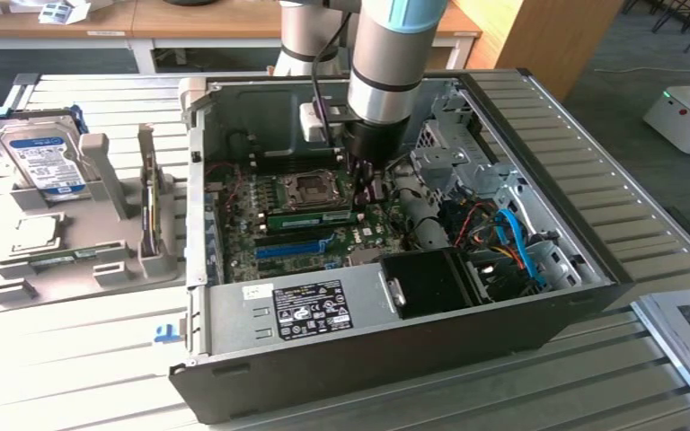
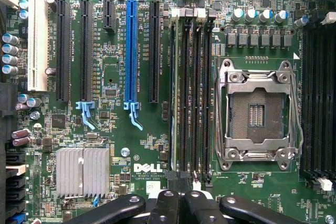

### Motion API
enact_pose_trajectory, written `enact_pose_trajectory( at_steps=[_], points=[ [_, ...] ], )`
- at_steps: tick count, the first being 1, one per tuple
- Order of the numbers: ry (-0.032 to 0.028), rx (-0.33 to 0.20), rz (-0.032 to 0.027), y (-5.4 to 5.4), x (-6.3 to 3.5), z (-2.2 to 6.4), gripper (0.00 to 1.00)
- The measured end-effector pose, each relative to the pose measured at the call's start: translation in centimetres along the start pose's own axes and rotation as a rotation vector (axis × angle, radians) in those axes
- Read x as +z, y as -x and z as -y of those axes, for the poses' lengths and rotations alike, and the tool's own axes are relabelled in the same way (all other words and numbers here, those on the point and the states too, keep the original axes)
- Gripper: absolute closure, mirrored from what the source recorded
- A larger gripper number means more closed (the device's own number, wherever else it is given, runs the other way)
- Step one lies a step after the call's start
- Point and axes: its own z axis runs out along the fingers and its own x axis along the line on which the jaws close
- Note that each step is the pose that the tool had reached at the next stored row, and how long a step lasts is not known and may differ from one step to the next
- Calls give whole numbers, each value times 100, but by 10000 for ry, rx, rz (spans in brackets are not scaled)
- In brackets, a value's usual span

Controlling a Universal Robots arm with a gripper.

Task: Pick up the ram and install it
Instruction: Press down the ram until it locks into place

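Wrist view: gripper (image 2: pixel 180 198) fingers pinched together over the memory slots (image 2: pixel 191 93). Exterior view gives the ram (image 1: pixel 309 216) - upright between CPU socket (image 1: pixel 313 187) and blue slot (image 1: pixel 287 249) - fingertips show below the arm there.

Gripper (image 2: pixel 178 203) cut off by frame edge, power-supply label (image 1: pixel 309 310) unreadably small

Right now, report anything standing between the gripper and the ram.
Nothing visible does. The ram already stands seated on the motherboard beside the CPU socket. The shut gripper hangs close above the ram's end nearer the exterior view's right, with no cable or bracket between them.
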Motion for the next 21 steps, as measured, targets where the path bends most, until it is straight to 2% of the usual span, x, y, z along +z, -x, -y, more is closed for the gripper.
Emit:
enact_pose_trajectory(
  at_steps=[21],
  points=[
    [0, 0, 2, 0, 10, 0, 90]
  ],
)
